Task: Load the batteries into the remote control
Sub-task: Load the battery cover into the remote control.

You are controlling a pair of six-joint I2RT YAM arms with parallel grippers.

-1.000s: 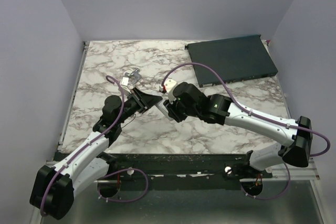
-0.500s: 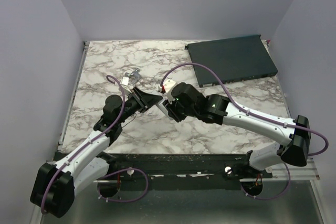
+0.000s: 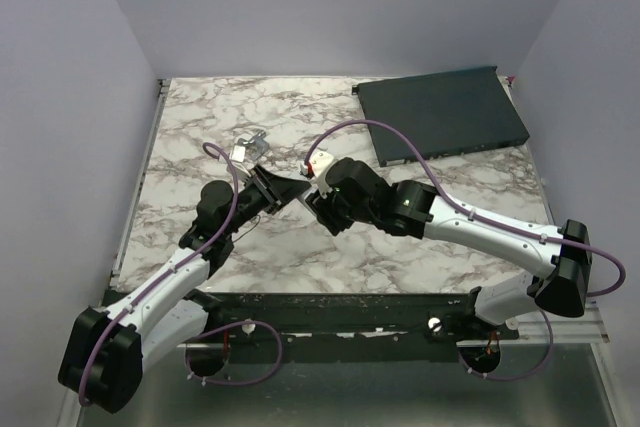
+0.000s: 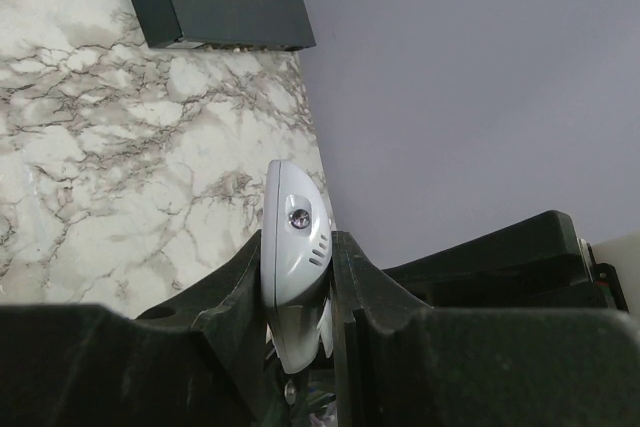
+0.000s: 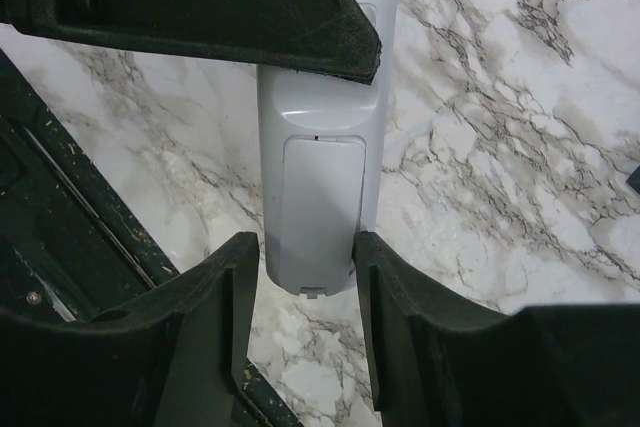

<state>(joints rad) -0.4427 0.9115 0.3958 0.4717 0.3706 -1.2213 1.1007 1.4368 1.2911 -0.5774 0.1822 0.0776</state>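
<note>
Left gripper [image 4: 297,242] is clamped tight on the remote control [image 5: 315,117], holding it mid-table between the 2 arms. The remote's long axis runs straight into the right gripper [image 5: 308,247], whose jaws straddle the battery door [image 5: 318,197] end and hug both sides. Can't tell if they're actually squeezing.

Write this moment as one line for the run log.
left gripper: shut on remote control | right gripper: around its other end, grip unclear | battery cover: closed | batteries: not seen
</note>
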